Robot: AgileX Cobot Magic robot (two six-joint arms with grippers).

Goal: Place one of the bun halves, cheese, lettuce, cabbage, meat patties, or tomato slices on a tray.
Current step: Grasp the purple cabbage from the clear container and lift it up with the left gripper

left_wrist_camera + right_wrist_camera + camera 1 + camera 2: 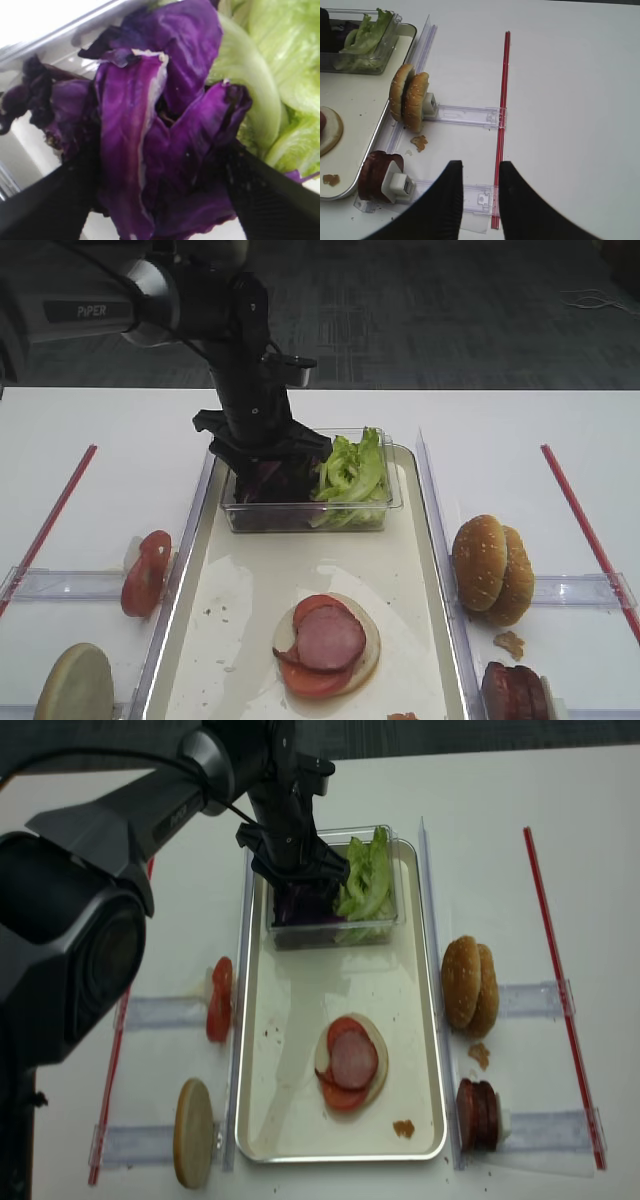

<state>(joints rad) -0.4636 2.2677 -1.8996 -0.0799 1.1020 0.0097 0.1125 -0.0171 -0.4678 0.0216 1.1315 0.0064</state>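
My left gripper point(160, 165) stands open inside a clear tub point(300, 510) at the far end of the tray point(250, 590), its fingers on either side of purple cabbage point(165, 140). Lettuce point(352, 475) fills the tub's right half. On the tray lies a bun half topped with tomato slices and a meat patty point(330, 640). Two bun halves point(492, 568) stand on edge right of the tray, with meat patties point(515, 692) nearer me. Tomato slices point(145, 575) and another bun half point(75, 685) stand on the left. My right gripper point(480, 167) hangs open and empty above the table. Cheese is out of view.
Clear plastic holders point(60, 583) carry the food on both sides of the tray. Red strips point(580, 515) run along the table at the far left and right. Crumbs point(510, 644) lie by the right-hand buns.
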